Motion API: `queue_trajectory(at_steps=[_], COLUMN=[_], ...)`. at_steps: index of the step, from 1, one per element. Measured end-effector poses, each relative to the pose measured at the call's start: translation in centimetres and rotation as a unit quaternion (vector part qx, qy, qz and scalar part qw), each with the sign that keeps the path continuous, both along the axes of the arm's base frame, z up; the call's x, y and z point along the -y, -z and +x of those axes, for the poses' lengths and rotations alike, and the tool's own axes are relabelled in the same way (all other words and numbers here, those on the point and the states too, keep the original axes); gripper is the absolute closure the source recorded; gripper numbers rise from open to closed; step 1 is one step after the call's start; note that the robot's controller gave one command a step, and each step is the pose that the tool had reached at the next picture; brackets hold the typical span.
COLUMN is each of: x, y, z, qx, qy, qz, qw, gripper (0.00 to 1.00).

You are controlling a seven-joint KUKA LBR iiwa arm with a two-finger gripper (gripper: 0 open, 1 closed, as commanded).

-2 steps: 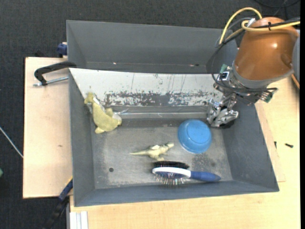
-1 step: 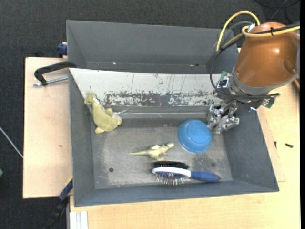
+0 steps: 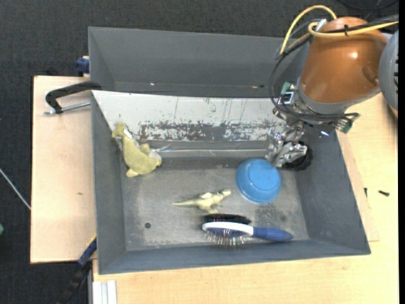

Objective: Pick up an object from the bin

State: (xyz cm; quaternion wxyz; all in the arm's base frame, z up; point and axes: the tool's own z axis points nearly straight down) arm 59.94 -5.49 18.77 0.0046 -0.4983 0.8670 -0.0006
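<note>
A blue bowl point(image 3: 258, 181) sat at 3 o'clock from the middle of the bin point(image 3: 190, 62). The gripper point(image 3: 286, 149) hung just at 1 o'clock from it, beside a small black thing point(image 3: 300, 159). I could not tell how wide it gaped or if it held anything. A yellow dinosaur point(image 3: 204, 199) lay at 8 o'clock from the bowl, a brush point(image 3: 243, 230) at 6.

Nothing readable on my feed: no text, label, brand, number or sign. Dark scuff marks point(image 3: 209, 132) along far wall of bin point(image 3: 190, 62) form no letters or digits I can make out.
</note>
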Motion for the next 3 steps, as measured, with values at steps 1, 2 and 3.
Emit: queue_trajectory(at_steps=[1,2,3], x=[0.1,-10.4,-9.9], y=[0.0,6.0,11.5], z=[-0.1,-5.7,-5.7], qx=[-0.001,-0.006,0.0023], qy=[0.001,-0.103,-0.065], qz=[0.0,0.0,0.0], qw=[1.0,0.9947,0.9979], gripper=[0.0,0.0,0.0])
